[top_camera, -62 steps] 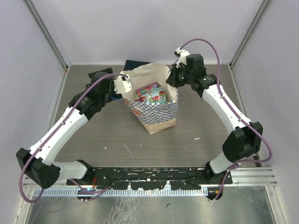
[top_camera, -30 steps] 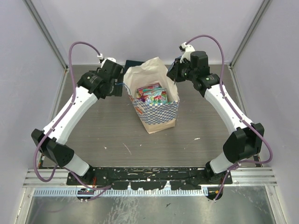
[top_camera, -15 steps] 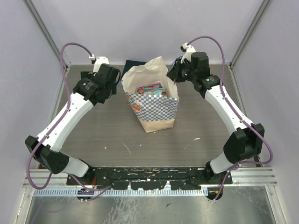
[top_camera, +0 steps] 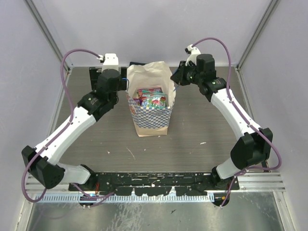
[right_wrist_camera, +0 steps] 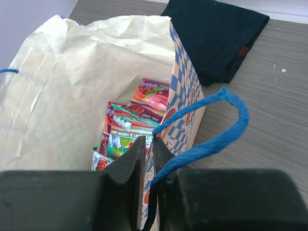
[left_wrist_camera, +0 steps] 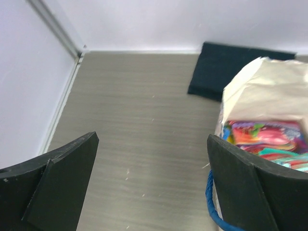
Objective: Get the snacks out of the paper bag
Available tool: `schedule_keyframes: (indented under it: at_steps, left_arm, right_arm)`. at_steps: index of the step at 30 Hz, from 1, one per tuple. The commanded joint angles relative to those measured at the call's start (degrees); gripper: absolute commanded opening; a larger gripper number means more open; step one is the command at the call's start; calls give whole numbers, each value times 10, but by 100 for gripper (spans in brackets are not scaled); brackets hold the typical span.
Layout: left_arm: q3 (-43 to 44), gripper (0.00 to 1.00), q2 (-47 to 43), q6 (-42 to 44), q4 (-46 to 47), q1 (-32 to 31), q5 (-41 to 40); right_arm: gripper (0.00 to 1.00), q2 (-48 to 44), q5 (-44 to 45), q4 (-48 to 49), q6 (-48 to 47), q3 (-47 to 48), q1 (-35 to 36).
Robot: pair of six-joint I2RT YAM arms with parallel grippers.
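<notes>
Now the right gripper (right_wrist_camera: 149,144) is pinching the right handle of the paper bag (right_wrist_camera: 72,96), steadying it upright on the desk (top_camera: 207,125). The snacks (top_camera: 150,98) are lying piled inside. The left gripper (left_wrist_camera: 151,142) is hanging spread wide just beside the bag and should be going to the bag's left handle.

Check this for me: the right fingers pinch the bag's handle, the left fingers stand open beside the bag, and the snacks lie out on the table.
One thing is wrong. The snacks are not out: they lie inside the bag, as the right wrist view shows. The rest holds: the right fingers pinch the bag's handle and the left fingers stand open beside it.
</notes>
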Motion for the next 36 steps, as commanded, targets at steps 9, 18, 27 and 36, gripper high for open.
schedule_keyframes:
  at_steps: [9, 18, 27, 36]
  left_arm:
    - [-58, 98, -64, 35, 215, -5, 134]
    - [-68, 98, -92, 55, 106, -2, 284]
    - [-116, 98, -106, 26, 220, 22, 301]
    - [14, 98, -78, 79, -65, 49, 387]
  right_arm:
    - [18, -27, -6, 34, -5, 0, -5]
    - [18, -26, -9, 36, -2, -2, -6]
    - [18, -27, -23, 36, 0, -4, -6]
    - [19, -42, -14, 23, -20, -6, -10]
